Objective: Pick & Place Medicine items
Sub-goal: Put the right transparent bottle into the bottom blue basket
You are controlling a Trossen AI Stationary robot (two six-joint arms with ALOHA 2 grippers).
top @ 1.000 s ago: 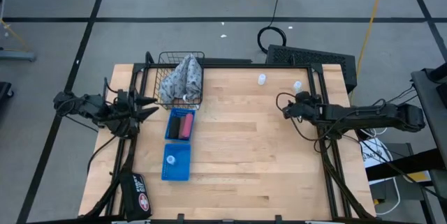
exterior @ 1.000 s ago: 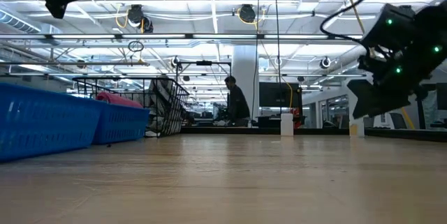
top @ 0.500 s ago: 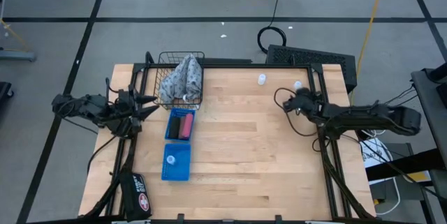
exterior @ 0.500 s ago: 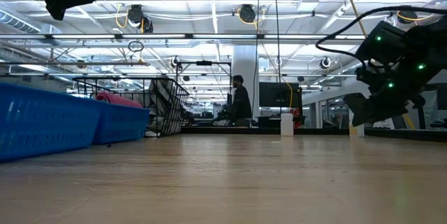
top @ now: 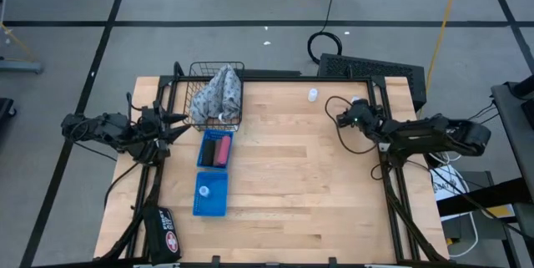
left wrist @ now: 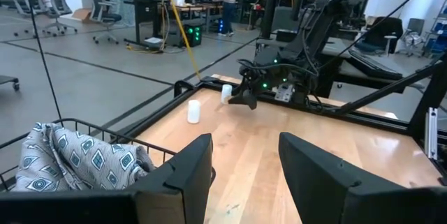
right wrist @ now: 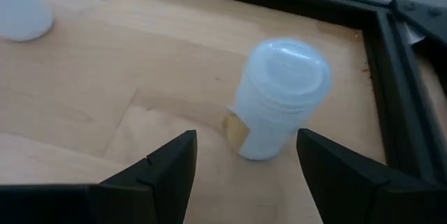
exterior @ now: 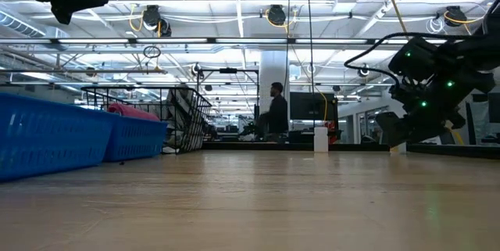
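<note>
The table [top: 284, 184] was pale, planked wood with a dark metal frame along its edges. The right gripper [right wrist: 241, 165] hung low over the far right corner, its two matte black, wedge-shaped fingers [right wrist: 157, 175] standing apart with nothing between them. Just ahead of that gap stood a white bottle [right wrist: 278, 98], a squat, smooth plastic cylinder with a domed, ribbed cap and a small tan label low on its side, upright on the wood beside the frame rail. A second white bottle [top: 313, 94] of the same make stood a little farther off to the side of the gripper. Well apart from it, across the table, the left gripper [left wrist: 244, 175] waited above the left edge, fingers parted and empty, next to a wire basket [top: 219, 109] holding a soft grey patterned cloth [top: 217, 93]. Near it lay two blue ribbed plastic trays [top: 210, 197]: one held the black oblong container [top: 213, 149] and the pink tube [top: 224, 151], the other a third white bottle [top: 204, 190].
</note>
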